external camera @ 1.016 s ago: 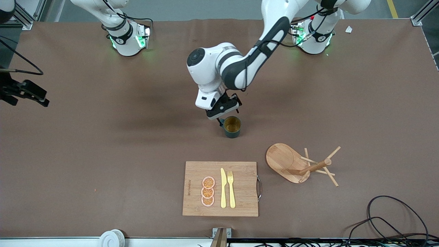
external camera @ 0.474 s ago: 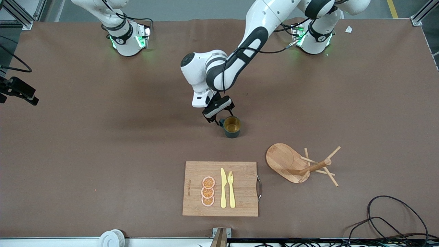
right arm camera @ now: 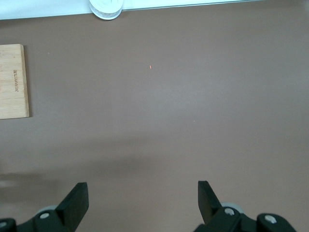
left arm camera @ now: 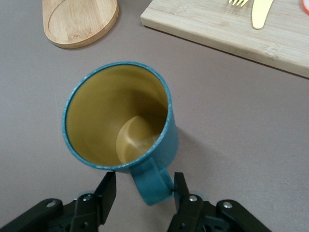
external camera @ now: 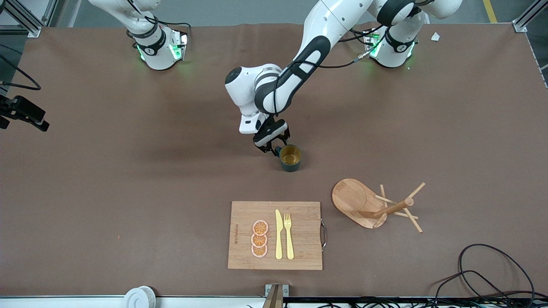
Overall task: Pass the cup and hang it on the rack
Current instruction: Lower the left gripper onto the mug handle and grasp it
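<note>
The dark teal cup stands upright mid-table, yellowish inside, and fills the left wrist view. Its handle points toward the robots' bases. My left gripper is low at the cup, open, with the handle between its fingers; one finger touches the handle, the other stands apart from it. The wooden rack stands nearer the front camera, toward the left arm's end; its base also shows in the left wrist view. My right gripper waits open and empty over the right arm's end of the table.
A bamboo cutting board with a yellow knife, a fork and orange slices lies nearer the front camera than the cup. A white roll sits at the front edge. Cables lie at the front corner of the left arm's end.
My left gripper has come down and closed in on the cup's handle. My right gripper drew back toward the table's end, then stayed still. The cup has not moved.
</note>
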Motion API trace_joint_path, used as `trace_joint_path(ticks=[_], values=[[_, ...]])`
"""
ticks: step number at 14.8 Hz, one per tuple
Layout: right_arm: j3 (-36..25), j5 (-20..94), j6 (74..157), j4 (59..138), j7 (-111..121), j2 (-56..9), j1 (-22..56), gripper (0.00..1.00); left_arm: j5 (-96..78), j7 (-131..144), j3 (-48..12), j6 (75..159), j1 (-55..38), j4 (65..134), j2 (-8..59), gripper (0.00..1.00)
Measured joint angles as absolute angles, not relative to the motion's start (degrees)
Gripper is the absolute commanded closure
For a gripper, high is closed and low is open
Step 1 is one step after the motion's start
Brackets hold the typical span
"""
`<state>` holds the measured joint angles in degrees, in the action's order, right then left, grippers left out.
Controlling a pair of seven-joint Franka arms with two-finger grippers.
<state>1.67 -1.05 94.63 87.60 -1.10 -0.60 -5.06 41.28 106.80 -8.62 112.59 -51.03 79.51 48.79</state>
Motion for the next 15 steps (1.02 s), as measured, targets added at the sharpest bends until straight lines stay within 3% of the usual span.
trace_joint_path(ticks=[5,7,11,15], values=[[1.7,-1.0,94.7,87.6,-1.1,-0.6,-5.1,0.00,41.3,106.8,-8.3,112.6,-51.0,79.4,48.8,0.58],[1.7,-1.0,94.7,87.6,-1.1,-0.6,-5.1,0.00,41.3,106.8,-8.0,112.6,-50.9,79.3,48.9,0.67],[1.7,-1.0,94.7,87.6,-1.1,-0.6,-5.1,0.00,41.3,106.8,-7.9,112.6,-50.8,79.0,48.9,0.96],[1.6,-1.0,94.9,87.1,-1.1,-0.6,-5.2,0.00,41.4,106.6,-6.4,112.6,-50.8,77.7,48.7,1.00]])
